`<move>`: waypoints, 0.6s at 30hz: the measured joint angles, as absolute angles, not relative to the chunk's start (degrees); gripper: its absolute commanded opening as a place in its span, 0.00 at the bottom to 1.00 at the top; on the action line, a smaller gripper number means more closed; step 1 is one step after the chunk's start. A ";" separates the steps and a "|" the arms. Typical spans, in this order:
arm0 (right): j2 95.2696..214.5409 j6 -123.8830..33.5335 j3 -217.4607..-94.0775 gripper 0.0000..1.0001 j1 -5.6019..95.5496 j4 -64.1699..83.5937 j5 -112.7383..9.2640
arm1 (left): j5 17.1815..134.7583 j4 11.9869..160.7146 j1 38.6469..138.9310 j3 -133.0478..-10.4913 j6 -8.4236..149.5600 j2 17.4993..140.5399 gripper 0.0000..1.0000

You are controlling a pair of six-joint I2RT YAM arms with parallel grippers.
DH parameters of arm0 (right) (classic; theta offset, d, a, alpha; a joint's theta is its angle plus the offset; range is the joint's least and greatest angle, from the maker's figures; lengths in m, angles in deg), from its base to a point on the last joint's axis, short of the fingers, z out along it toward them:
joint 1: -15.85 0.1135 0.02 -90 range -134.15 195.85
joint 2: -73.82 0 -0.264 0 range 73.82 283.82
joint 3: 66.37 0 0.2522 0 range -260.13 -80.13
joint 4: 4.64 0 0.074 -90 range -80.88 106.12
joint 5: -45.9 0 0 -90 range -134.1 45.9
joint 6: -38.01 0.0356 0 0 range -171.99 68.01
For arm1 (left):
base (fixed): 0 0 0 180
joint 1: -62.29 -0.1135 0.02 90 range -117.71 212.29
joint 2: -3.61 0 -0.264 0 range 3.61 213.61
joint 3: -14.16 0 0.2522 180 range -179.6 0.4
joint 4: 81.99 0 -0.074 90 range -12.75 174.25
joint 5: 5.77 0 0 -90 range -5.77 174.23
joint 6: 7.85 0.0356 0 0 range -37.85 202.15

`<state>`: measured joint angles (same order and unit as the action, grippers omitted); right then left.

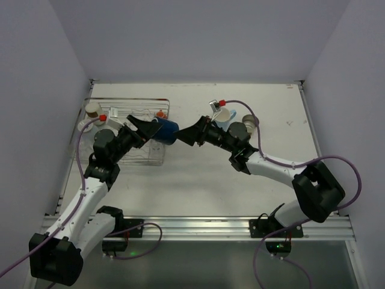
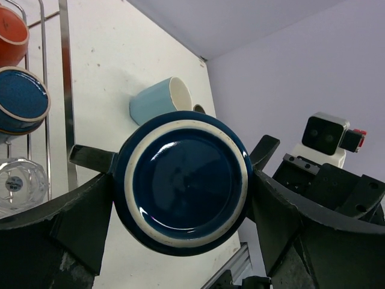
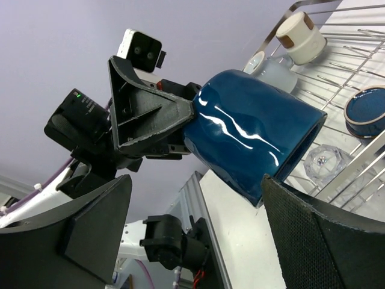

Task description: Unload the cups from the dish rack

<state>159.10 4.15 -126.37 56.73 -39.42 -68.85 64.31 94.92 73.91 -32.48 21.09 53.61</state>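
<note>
Over the white table [image 1: 198, 180] we see the left gripper [image 1: 146, 128] pinching the navy mug [image 1: 166, 130]; at its three o'clock, the right gripper [image 1: 191, 136] stands spread.

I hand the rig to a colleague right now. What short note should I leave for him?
Left gripper: shut on the navy cup, held level at the dish rack's edge.
Right gripper: open, jaws just short of that cup's mouth; not gripping.
Done: light blue cup lies on the table.
To do: complete this apparent handover, then unload the orange cup, second blue cup, clear glass and beige cup from the rack.
</note>
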 measured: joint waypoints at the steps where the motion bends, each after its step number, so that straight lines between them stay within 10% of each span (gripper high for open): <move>1: 158.51 4.39 -125.52 0.90 56.77 -39.96 -68.63 | 64.31 94.97 74.15 -32.24 20.98 53.26 0.00; 12: 153.88 4.33 -119.40 0.90 56.77 -39.37 -63.17 | 64.29 98.86 76.40 -31.59 19.52 50.90 0.00; 18: 155.69 4.52 -120.73 0.74 56.91 -40.29 -66.42 | 63.89 100.93 79.28 -31.59 18.49 51.05 0.00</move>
<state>155.69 4.52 -120.73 56.91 -40.29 -66.42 63.89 100.93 79.28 -31.59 18.49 51.05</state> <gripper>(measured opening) 0.804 0.857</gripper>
